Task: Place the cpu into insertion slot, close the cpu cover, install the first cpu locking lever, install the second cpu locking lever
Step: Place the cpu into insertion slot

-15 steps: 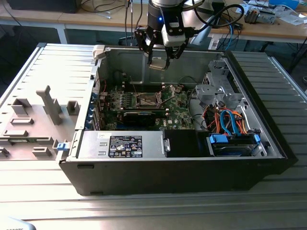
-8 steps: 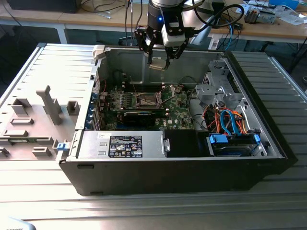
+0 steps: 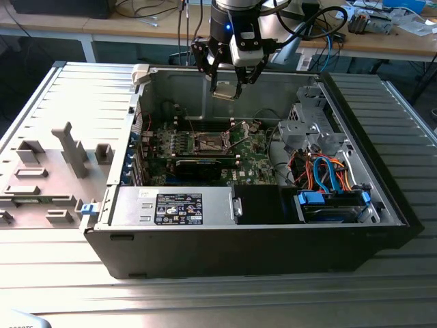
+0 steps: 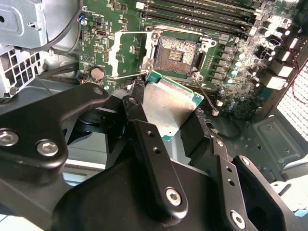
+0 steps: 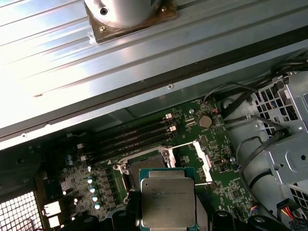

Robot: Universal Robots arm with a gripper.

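Observation:
High over the open computer case, my gripper [image 3: 227, 85] is shut on the cpu [image 3: 225, 91], a thin square chip with a silver-grey top. Both wrist views show the cpu [image 4: 167, 107] [image 5: 168, 202] held flat between the black fingers [image 4: 136, 111], above and just off the insertion slot [image 4: 177, 54]. That dark square socket [image 3: 210, 142] lies bare on the green board, and the chip partly hides it in the first wrist view. The cpu cover [image 4: 115, 54] [image 5: 198, 155] stands swung open beside the socket. A thin wire lever [image 4: 208, 102] sticks out near the socket's corner.
Long memory slots [image 4: 202, 17] run beside the socket. A black card [image 3: 198, 167] crosses the board's near side. A metal drive cage [image 3: 311, 130] and orange and blue cables [image 3: 328, 174] fill the exterior view's right. The case walls [image 3: 273, 85] ring the board. Grey fixtures [image 3: 72, 150] stand outside.

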